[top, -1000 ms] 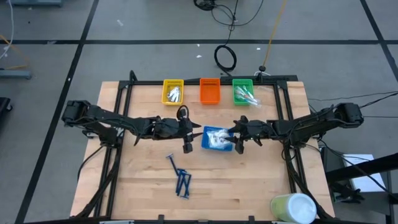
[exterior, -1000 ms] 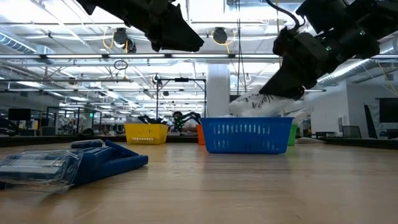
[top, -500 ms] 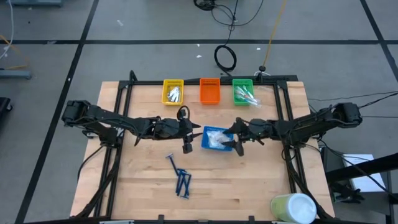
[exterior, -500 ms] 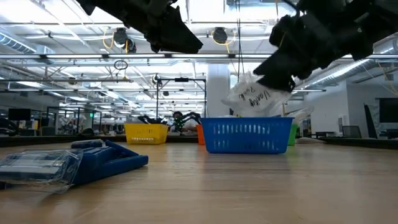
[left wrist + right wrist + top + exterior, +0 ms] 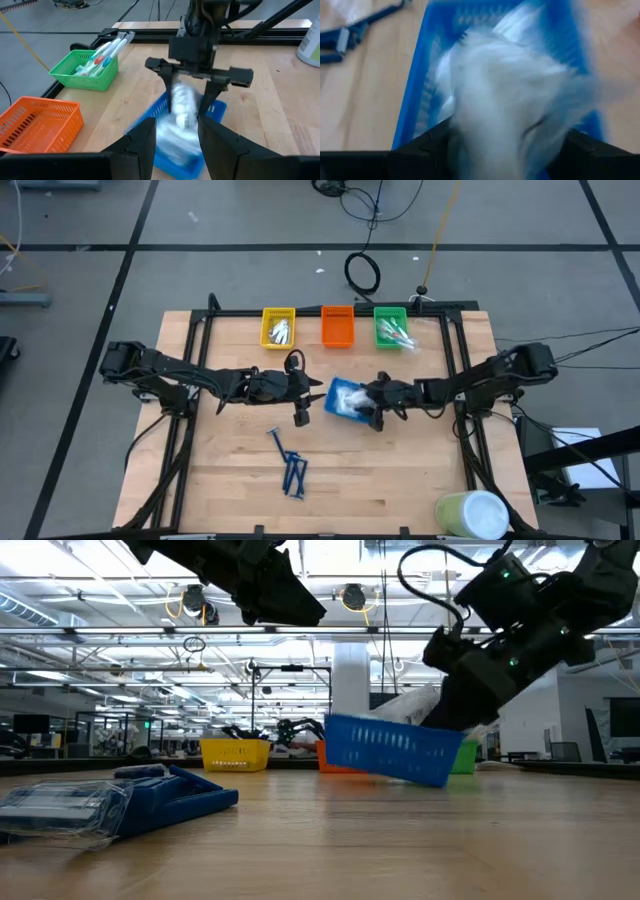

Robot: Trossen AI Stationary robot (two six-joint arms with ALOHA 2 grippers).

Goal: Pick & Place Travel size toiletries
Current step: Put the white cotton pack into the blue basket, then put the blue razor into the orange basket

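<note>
My right gripper (image 5: 371,407) reaches from the table's right into the blue tray (image 5: 338,393) and is shut on a white sachet bundle (image 5: 182,104). More white sachets (image 5: 520,30) lie in that tray, which sits tipped in the low view (image 5: 385,750), one side raised. My left gripper (image 5: 299,390) hovers open just left of the tray. Dark blue razors (image 5: 291,467) lie flat on the wood near the front. Silvery packets (image 5: 280,331) fill the yellow tray, and light sticks (image 5: 395,332) lie in the green tray. My right gripper pinches the white sachet bundle (image 5: 502,95) between its two fingers (image 5: 167,97), coming from the table's right and slanting down. The bundle's lower part stays inside the blue tray. I cannot tell whether the fingers also touch the tilted tray's wall.
Yellow (image 5: 279,315), orange (image 5: 338,326) and green (image 5: 390,315) trays stand in a row at the far edge. A big pale green-and-white cylinder (image 5: 472,515) stands at the near right corner. Bare wood lies near the front edge, right of the razors.
My right gripper held the white sachet bundle above the blue tray, then moved down with it. The blue tray, level before, has tipped, one side raised, and has turned a little.
</note>
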